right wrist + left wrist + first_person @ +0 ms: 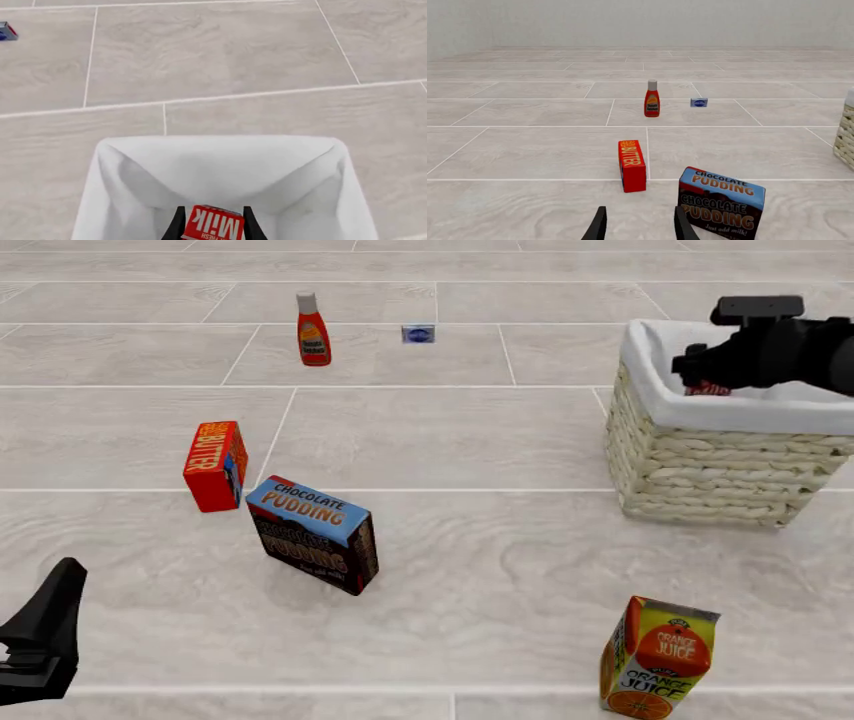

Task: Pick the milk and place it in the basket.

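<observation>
While the left gripper (47,635) hangs low at the near left corner of the tabletop (507,440), its dark fingers (599,226) stand apart with nothing between them, pointing toward the far edge. Just ahead of it, toward the left edge, the butter box (215,465) lies on its long narrow side, and beside it, nearer the front edge, the chocolate pudding box (315,534) sits turned at an angle, close to the butter box but not touching it. Toward the far edge, a red sauce bottle (312,331) stands upright with a small blue-and-white tin (418,334) just to its right. At the near edge, right of centre, the orange juice carton (657,657) stands upright and apart from everything else. The basket (707,465) sits at the right edge, its white cloth lining folded over the rim; whether anything lies on its floor cannot be told. The right arm reaches in over the basket's opening, and the right gripper (211,222) points down into it, its fingers clamped on either side of the milk (213,224), which is held over the lining, just inside the rim
</observation>
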You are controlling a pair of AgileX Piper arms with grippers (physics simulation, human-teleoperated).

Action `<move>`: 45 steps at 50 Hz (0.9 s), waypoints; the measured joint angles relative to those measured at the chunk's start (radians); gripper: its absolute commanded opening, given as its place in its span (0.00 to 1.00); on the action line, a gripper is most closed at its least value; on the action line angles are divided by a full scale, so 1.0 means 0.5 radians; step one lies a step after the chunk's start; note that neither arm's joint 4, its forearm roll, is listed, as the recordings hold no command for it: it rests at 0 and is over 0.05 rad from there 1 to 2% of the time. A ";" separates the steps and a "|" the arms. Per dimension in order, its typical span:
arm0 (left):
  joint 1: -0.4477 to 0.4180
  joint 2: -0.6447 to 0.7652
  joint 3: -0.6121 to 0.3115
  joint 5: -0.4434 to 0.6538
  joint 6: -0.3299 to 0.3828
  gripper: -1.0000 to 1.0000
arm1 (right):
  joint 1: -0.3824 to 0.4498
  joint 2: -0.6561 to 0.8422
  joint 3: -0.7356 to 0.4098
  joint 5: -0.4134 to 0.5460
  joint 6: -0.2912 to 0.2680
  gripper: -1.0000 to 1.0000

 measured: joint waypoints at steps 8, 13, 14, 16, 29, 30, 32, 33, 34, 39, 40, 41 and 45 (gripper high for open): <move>0.000 0.000 0.000 0.000 0.000 1.00 | -0.005 0.006 -0.005 -0.011 0.007 1.00; 0.000 0.000 0.000 0.000 0.000 1.00 | -0.011 -0.004 -0.008 -0.016 0.012 1.00; 0.000 0.000 0.000 0.000 0.000 1.00 | -0.012 -0.007 -0.007 -0.016 0.013 1.00; 0.000 0.000 0.000 0.000 0.000 1.00 | -0.014 -0.013 -0.006 -0.016 0.013 1.00; 0.000 0.000 0.000 0.000 0.000 1.00 | -0.019 -0.078 0.026 -0.023 0.012 1.00; 0.000 0.000 0.000 0.000 0.000 1.00 | -0.019 -0.085 0.031 -0.024 0.012 1.00; 0.000 0.000 0.000 0.000 0.000 1.00 | -0.019 -0.102 0.042 -0.027 0.011 1.00; 0.000 0.000 0.000 0.000 0.000 1.00 | -0.019 -0.112 0.049 -0.029 0.011 1.00; 0.000 0.000 0.000 0.000 0.000 1.00 | -0.018 -0.123 0.057 -0.031 0.011 1.00; 0.000 0.000 0.000 0.000 0.000 1.00 | -0.016 -0.196 0.115 -0.054 0.012 1.00; 0.000 0.000 0.000 0.000 0.000 1.00 | -0.015 -0.213 0.129 -0.059 0.013 1.00; 0.000 0.000 0.000 0.000 0.000 1.00 | -0.015 -0.232 0.146 -0.067 0.012 1.00; 0.000 0.000 0.000 0.000 0.000 1.00 | -0.013 -0.323 0.225 -0.101 0.012 1.00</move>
